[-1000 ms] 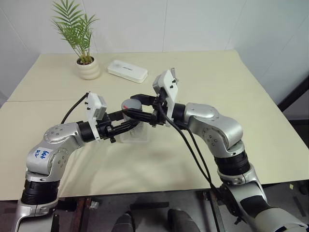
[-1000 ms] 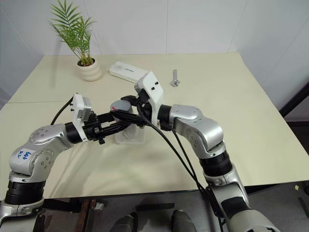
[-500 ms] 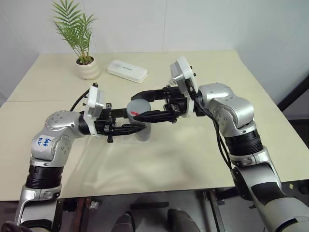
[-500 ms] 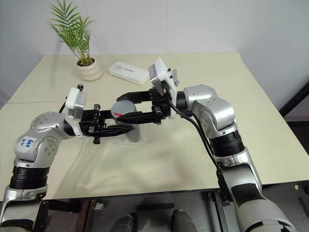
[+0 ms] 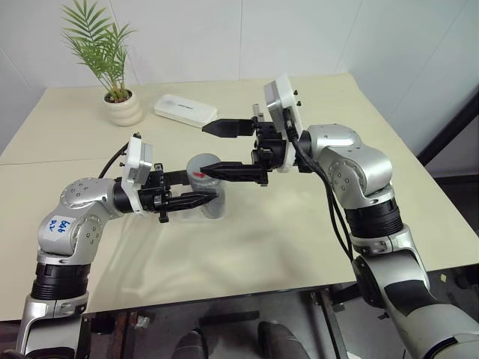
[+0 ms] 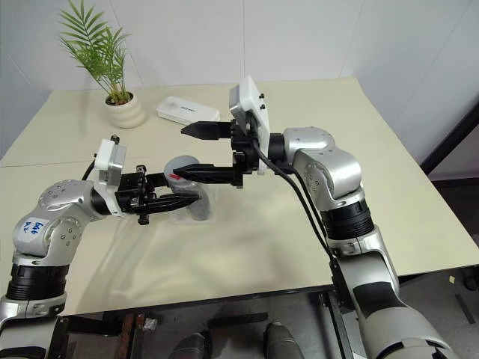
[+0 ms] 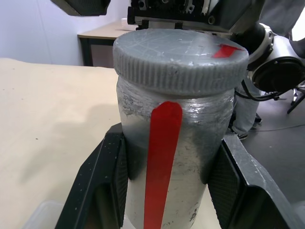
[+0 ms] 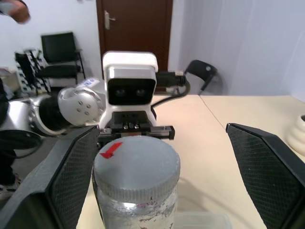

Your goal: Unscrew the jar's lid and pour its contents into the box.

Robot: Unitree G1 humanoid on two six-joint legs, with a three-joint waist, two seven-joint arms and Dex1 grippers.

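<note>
Blue handwritten marks on white sticker (image 5: pixel 60 224) on left upper arm, illegible; small dark print on white case at the back

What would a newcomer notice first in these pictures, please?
First, the silver jar, held upright above the table's middle by the left gripper, with its grey lid on. Next, the right gripper, its black fingers wide open at lid height. Behind, a potted palm stands at the far left.
</note>
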